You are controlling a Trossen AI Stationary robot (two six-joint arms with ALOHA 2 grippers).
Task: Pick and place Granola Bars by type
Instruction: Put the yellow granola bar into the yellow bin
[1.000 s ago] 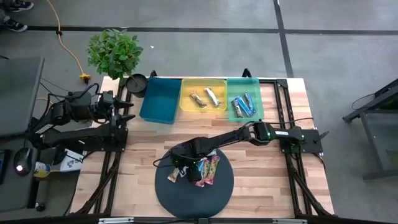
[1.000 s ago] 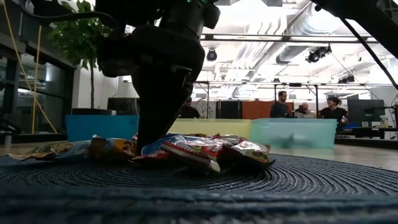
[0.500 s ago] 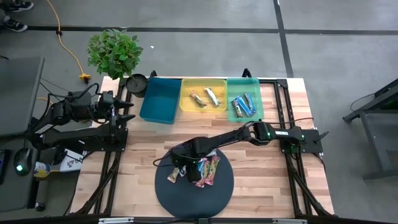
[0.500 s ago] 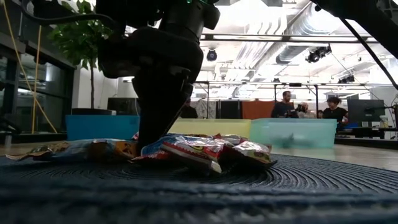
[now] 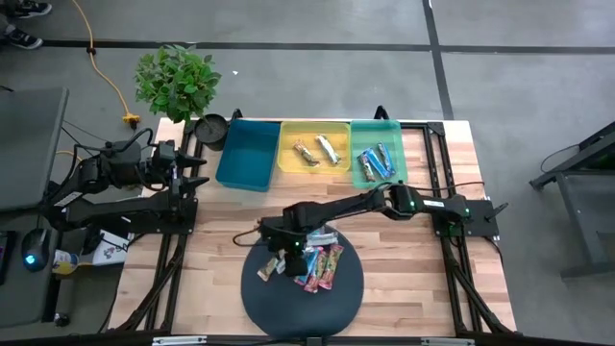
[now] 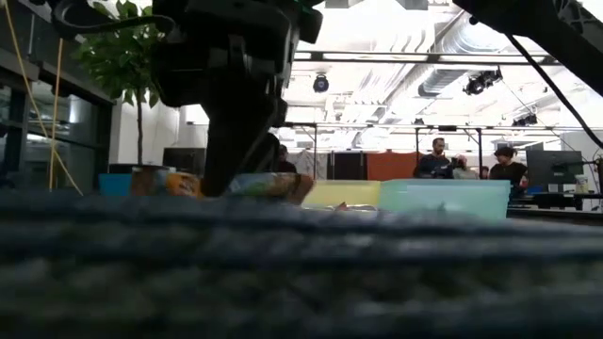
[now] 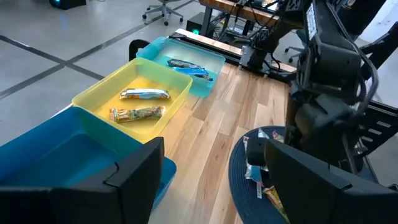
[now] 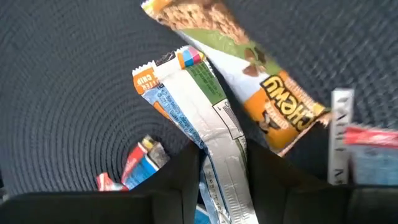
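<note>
My right gripper (image 5: pixel 285 261) hangs above the far-left part of the round dark mat (image 5: pixel 351 298), its fingers (image 8: pixel 180 171) pinched narrow on one granola bar (image 8: pixel 214 140) with a silver-white back, lifted clear of the weave. The other loose bars (image 5: pixel 322 266) lie in a small heap on the mat just beside it. Beyond the mat, two bars sit in the yellow bin (image 5: pixel 312 130) and more in the green bin (image 5: pixel 375 126); the blue bin (image 5: pixel 248 154) is beside those. My left gripper (image 5: pixel 192 169) waits wide open off the mat's far left.
</note>
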